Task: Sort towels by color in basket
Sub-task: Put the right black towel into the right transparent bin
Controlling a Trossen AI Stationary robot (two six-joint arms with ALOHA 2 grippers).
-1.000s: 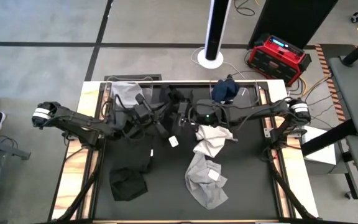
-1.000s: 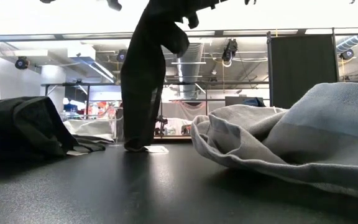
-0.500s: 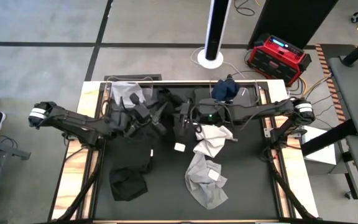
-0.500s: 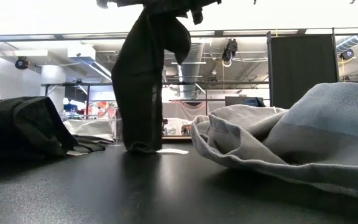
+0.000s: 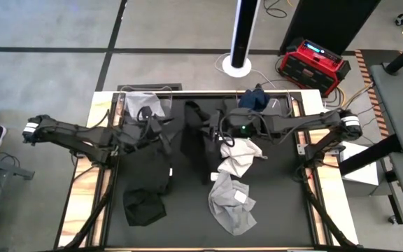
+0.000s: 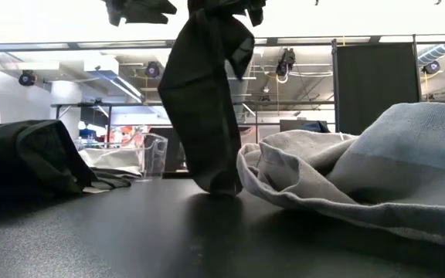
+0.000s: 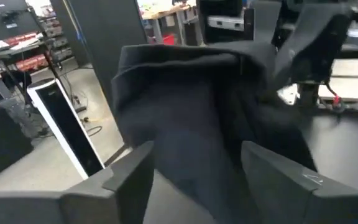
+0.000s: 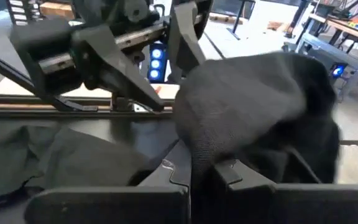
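Left tool: the left tool (image 5: 165, 130) sits at the left of the worktop's (image 5: 285, 203) far half, its fingers (image 7: 126, 177) spread apart in the left wrist view. The black towel (image 7: 197, 118) fills the gap ahead of them, but no pinch on it is visible. A second ago this tool was bunched with the cloth nearer the middle; it has since backed off to the left.

Black towel: it hangs from the right tool (image 5: 208, 129) as a long dark drape (image 6: 207, 100), its lower edge just touching the worktop beside the grey pile. Half a second ago the drape hung further left in the low view, with a white tag lying by its foot; that tag is now out of sight.

Right tool: clamped on the black towel, whose bulk bulges over the fingers (image 8: 241, 177) in the right wrist view.

Meaning for the task: the towel now seems to be carried by the right arm alone, so a hand-over or release looks finished.

Other towels: dark ones (image 5: 145, 189) lie at the left front, light grey ones (image 5: 233, 196) just right of the drape, a navy one (image 5: 252, 101) at the far right edge.

Basket: clear plastic ones stand at the worktop's far edge.
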